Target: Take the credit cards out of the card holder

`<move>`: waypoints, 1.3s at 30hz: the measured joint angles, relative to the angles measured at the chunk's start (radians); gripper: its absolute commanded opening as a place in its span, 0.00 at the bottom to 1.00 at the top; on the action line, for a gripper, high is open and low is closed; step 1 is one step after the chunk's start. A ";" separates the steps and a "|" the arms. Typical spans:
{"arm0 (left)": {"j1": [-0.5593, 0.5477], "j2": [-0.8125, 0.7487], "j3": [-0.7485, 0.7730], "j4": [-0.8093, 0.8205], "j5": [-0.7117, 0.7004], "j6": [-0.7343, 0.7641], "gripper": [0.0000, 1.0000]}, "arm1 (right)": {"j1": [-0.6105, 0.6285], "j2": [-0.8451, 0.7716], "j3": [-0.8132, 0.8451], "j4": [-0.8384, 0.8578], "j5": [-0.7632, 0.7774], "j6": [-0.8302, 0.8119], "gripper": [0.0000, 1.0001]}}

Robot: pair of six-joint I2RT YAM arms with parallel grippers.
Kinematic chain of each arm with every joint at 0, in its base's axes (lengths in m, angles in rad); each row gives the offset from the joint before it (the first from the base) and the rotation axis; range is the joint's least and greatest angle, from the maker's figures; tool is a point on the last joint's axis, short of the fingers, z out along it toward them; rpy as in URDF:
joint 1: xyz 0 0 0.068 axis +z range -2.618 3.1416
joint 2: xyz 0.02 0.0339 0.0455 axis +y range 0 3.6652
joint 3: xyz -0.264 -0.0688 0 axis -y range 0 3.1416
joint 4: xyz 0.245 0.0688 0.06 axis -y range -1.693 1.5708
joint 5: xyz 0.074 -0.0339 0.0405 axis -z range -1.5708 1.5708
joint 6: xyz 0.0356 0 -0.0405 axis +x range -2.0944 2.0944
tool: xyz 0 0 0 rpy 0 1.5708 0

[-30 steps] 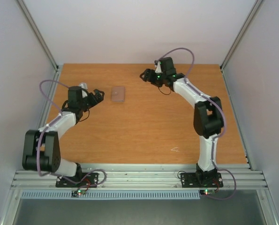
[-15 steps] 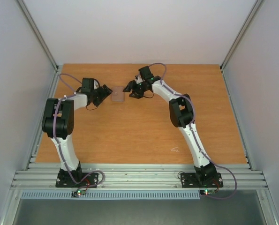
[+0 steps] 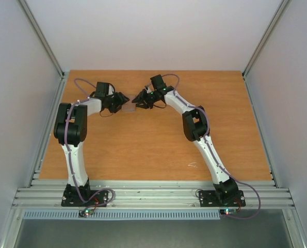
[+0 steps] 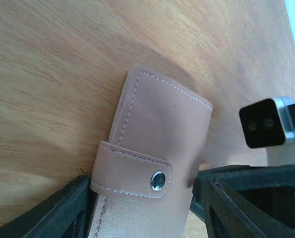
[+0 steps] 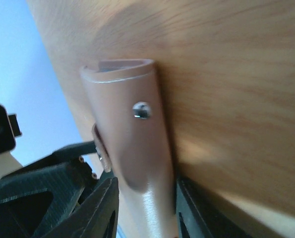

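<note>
The dusty pink card holder (image 4: 157,124) lies on the wooden table, folded shut, with its strap fastened by a metal snap (image 4: 158,180). My left gripper (image 4: 142,203) has a finger against each long side of it. My right gripper (image 5: 147,203) holds the opposite end between its fingers, where the holder (image 5: 127,114) shows nearly edge-on. In the top view both grippers, left (image 3: 123,99) and right (image 3: 139,99), meet over the holder (image 3: 130,107) at the back of the table. No credit cards show; the holder is closed.
The wooden table (image 3: 158,139) is bounded by side walls and a metal rail at the near edge. A small white scrap (image 3: 193,165) lies near the front right. Part of the right arm (image 4: 266,121) shows in the left wrist view.
Both arms have reached from apart to the back centre and closed in on the card holder from either side. The holder now sits between both pairs of fingers.
</note>
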 measured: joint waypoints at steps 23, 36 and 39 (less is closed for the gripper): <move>0.150 -0.416 -0.043 -0.173 0.248 0.247 0.87 | -0.080 -0.376 0.008 -0.406 0.017 -0.584 0.01; 0.083 -0.898 -0.231 0.326 0.757 0.107 0.93 | -0.039 -1.002 -0.094 -0.671 -0.118 -1.125 0.01; 0.020 -0.965 -0.230 0.367 0.781 0.082 0.93 | -0.007 -1.045 -0.095 -0.695 -0.124 -1.167 0.01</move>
